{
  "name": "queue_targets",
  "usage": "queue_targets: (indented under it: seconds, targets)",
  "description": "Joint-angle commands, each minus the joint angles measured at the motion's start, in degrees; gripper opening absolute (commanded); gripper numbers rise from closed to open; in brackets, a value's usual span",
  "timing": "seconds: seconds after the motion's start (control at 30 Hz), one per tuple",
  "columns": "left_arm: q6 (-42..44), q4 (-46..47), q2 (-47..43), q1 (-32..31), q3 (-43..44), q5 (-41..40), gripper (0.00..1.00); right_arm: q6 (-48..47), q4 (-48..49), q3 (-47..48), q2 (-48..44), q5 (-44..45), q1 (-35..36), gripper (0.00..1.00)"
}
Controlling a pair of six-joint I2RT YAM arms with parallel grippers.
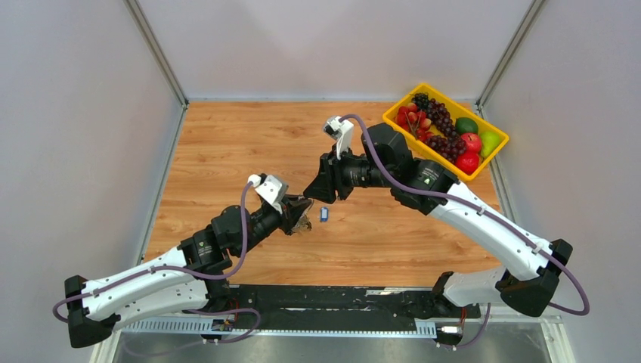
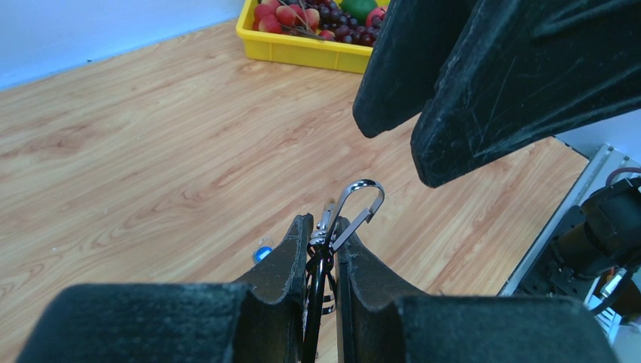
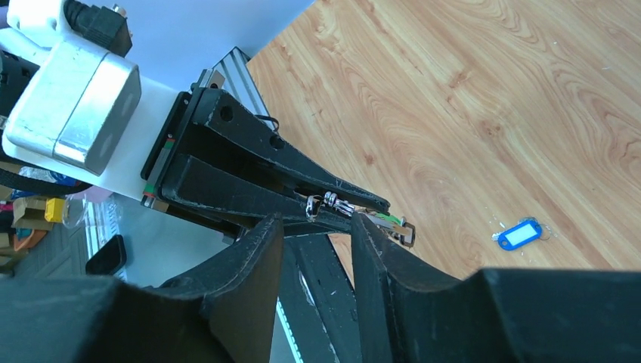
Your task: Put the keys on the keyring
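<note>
Pinching keyring (image 2: 354, 227) edge-on near bench centre, left gripper (image 2: 323, 223) fingers pressed together on it. Thin silver loop stuck out past tips toward right gripper (image 3: 317, 223), whose fingers were spread and empty. Blue-tag key (image 3: 520, 234) lay flat just right of left tips, nearer front edge than right fingers, long axis toward far edge. Free right arm judged best placed.

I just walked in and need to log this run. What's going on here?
The left gripper is shut on the keyring, pinching its silver clasp between the fingers. The right gripper is open and empty, poised just beside it. A blue-tagged key lies loose on the wooden table, not yet on the ring.
</note>
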Motion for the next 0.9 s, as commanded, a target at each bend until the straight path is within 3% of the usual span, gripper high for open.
queue_targets:
  seconds: [0.0,0.6,0.87]
  targets:
    - [-1.3,0.3,-1.1,-0.2,3.1,0.6,0.0,-0.8,1.4,2.3,0.5,-2.4,-0.2,0.4]
    - [-2.0,-0.4,-1.8,-0.2,2.8,-0.3,0.0,-2.0,-0.2,4.8,4.6,-3.8,0.6,0.32]
    - [-2.2,-0.4,-1.8,-0.2,2.7,-0.7,0.0,-2.5,-1.0,5.9,4.9,-3.5,1.1,0.24]
